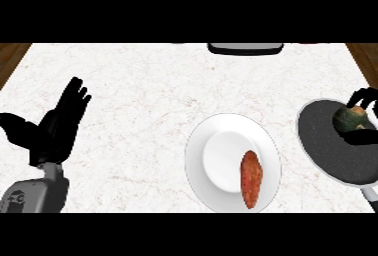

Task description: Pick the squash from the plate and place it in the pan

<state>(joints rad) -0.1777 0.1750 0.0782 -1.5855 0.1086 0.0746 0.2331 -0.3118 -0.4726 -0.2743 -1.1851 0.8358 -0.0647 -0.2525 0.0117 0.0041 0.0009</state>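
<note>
Left hand (60, 122) sits open near the counter's left edge, an orange-red veggie (251, 179) lies on the white plate (203, 150), and farther right, partly cut off, the right hand (365, 107) curls round the squash (347, 118) over the pan (332, 155).

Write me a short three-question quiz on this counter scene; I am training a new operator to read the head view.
1. True or false: the squash lies on the white plate.
2. Which hand is curled round the squash? A) the left hand B) the right hand
3. Fill in: the orange-red vegetable lies on the ____.

Key
1. False: the squash is over the dark pan, with the right hand's fingers round it.
2. B: the left hand is open, fingers up, at the view's left.
3. Plate, toward its right side.
</note>
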